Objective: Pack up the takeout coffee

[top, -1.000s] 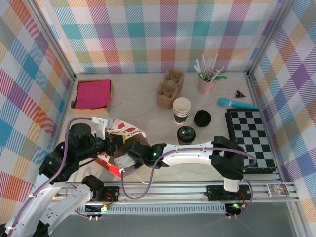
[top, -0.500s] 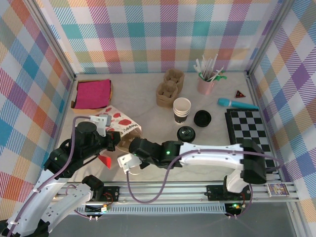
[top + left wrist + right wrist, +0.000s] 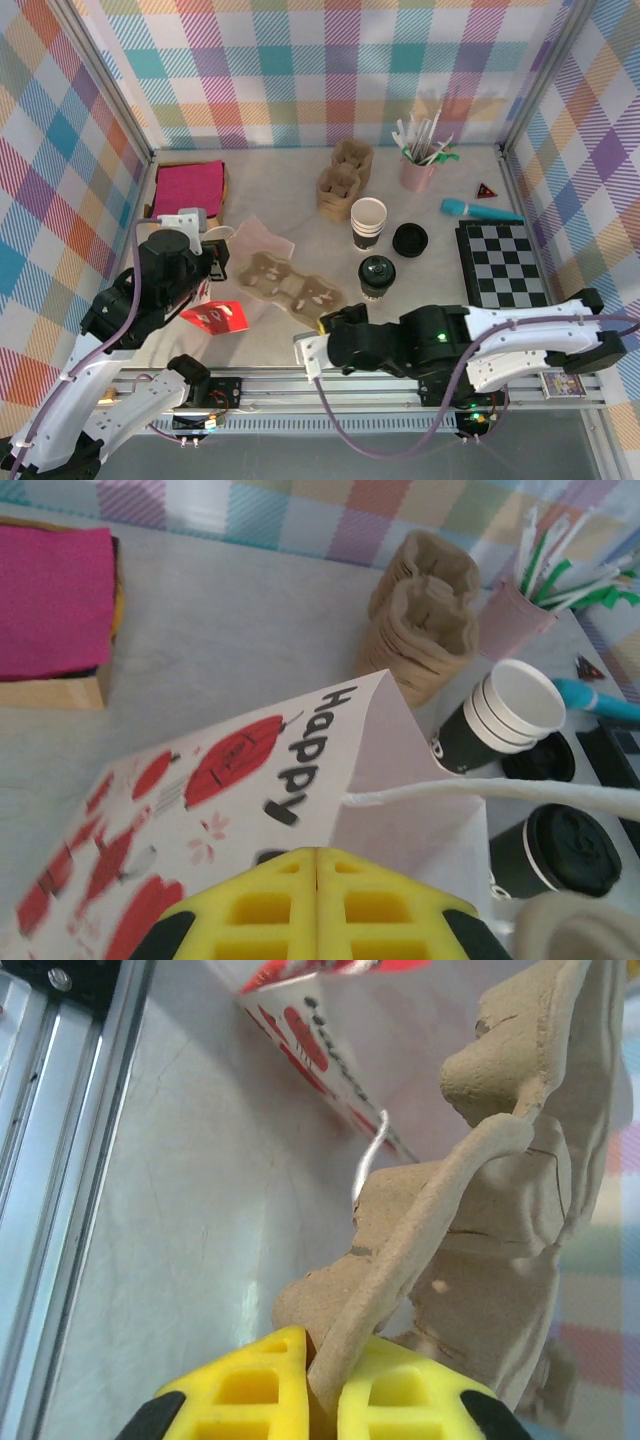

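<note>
Inspected the table [image 3: 290, 195] from above and from both wrists. Found the left gripper [image 3: 316, 868] pinched shut on the top edge of a paper bag [image 3: 250, 770] (white, red prints, the word "Happy" in black), holding it at the near left of the scene. Found the right gripper [image 3: 322, 1358] closed on the near rim of a brown pulp cup carrier [image 3: 285, 280], with the yellow fingers [image 3: 250, 1380] pressed to either side of that rim. Recorded the carrier held up in the air over the middle of the table, just right of the bag; could not determine contact between the two. Located the takeout coffee [image 3: 377, 275] standing upright on the table right of centre, black lid on, apart from both grippers and outside both bag and carrier. Placed it near the carrier's right end, with a gap between them. Noted a stack of lidless cups [image 3: 368, 222] just beyond it on the far side and a loose black lid [image 3: 410, 240] to its far right. Logged, further back, a stack of pulp carriers [image 3: 340, 180] and a pink cup of straws [image 3: 420, 165]. Logged a box of pink napkins [image 3: 188, 190] at the far left and a chessboard [image 3: 505, 265] at the right, with a teal object [image 3: 480, 210] just beyond it.
</note>
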Tool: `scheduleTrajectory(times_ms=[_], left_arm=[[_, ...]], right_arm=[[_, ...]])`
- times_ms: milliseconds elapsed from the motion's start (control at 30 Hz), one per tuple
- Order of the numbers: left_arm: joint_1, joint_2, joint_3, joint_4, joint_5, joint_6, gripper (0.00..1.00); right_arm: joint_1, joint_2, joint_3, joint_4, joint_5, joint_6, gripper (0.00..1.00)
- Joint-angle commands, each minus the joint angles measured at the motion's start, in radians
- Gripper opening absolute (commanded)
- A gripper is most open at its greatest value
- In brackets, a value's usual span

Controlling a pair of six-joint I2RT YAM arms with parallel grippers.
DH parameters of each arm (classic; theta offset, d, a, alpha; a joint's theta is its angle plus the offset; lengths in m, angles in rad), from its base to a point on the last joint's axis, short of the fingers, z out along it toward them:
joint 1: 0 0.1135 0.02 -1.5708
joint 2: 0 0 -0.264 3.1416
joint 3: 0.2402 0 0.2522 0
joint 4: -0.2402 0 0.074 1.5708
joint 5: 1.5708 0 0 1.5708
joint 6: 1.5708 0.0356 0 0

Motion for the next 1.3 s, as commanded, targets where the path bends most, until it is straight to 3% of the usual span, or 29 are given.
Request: scheduleTrajectory(times_ms=[0, 233, 500, 900, 1100, 1267], left_arm=[[0.018, 0.01, 0.022, -0.045, -0.091, 0.016, 0.0], [0.086, -0.013, 0.001, -0.11, -0.171, -0.045, 0.0], [0.129, -0.023, 0.088, -0.154, -0.28, -0.048, 0.0], [0.153, -0.015, -0.016, -0.101, -0.226, -0.061, 0.0], [0.164, -0.023, -0.002, -0.092, -0.226, -0.062, 0.0], [0.163, -0.027, 0.063, -0.094, -0.236, -0.058, 0.0]], right_arm=[[0.004, -0.047, -0.05, -0.14, 0.082, 0.231, 0.01], [-0.034, -0.02, -0.129, 0.06, 0.195, 0.294, 0.02], [-0.13, 0.132, -0.089, 0.175, 0.192, 0.385, 0.02], [-0.156, -0.048, 0.017, 0.404, 0.065, 0.252, 0.03], [-0.222, -0.034, -0.009, 0.338, 0.058, 0.313, 0.03], [-0.232, 0.094, -0.023, 0.24, 0.058, 0.385, 0.03]])
